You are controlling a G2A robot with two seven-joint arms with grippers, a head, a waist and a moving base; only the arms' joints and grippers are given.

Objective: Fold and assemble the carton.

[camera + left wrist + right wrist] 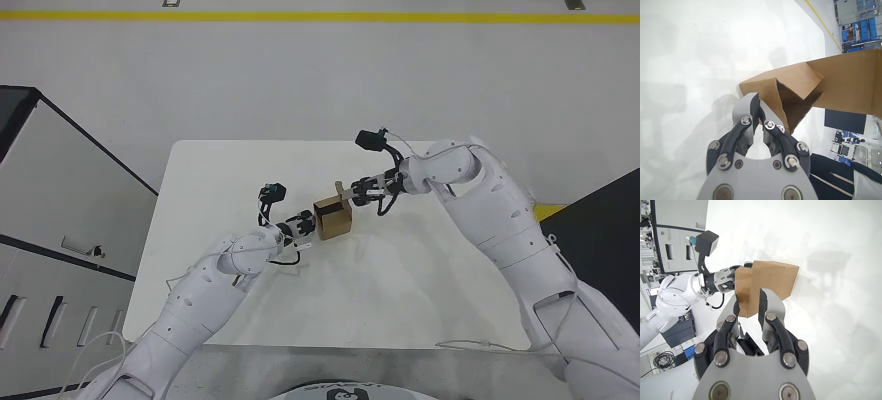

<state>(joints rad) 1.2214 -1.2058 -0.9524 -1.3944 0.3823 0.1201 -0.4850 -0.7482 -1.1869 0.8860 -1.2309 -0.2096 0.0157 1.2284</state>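
White rectangular table w/ rounded corners (220,180) on a pale floor, seen from above. A yellow floor line (320,16) runs along the far edge of the scene. A grey cabinet w/ dark trim (60,190) stands at far left, just beside the table's left edge.

The left arm comes in from the near left & points toward the table's ctr. Its tool, the left gripper (308,226), a grey metal two-finger claw w/ black pads, meets the near-left side of the carton. In the left wrist view the left gripper (759,106) has its jaws pressed nearly together, pinching the edge of a cardboard flap.

At the table's ctr, btwn the two tools, is the small brown corrugated-cardboard carton (332,218). It's partly folded. In the left wrist view the carton (838,81) shows an open end w/ flaps bent inward & a dark inside. Can't tell if it rests on the table or is held just above it.

The right arm reaches in from the right. The right gripper (350,192), same build, is at the carton's far-right side. In the right wrist view the right gripper (748,294) has its jaws partly apart, closing around a folded flap corner of the carton (772,279), one pad on each side of the cardboard. Beyond it, the left gripper (730,275) touches the carton's opposite flap.
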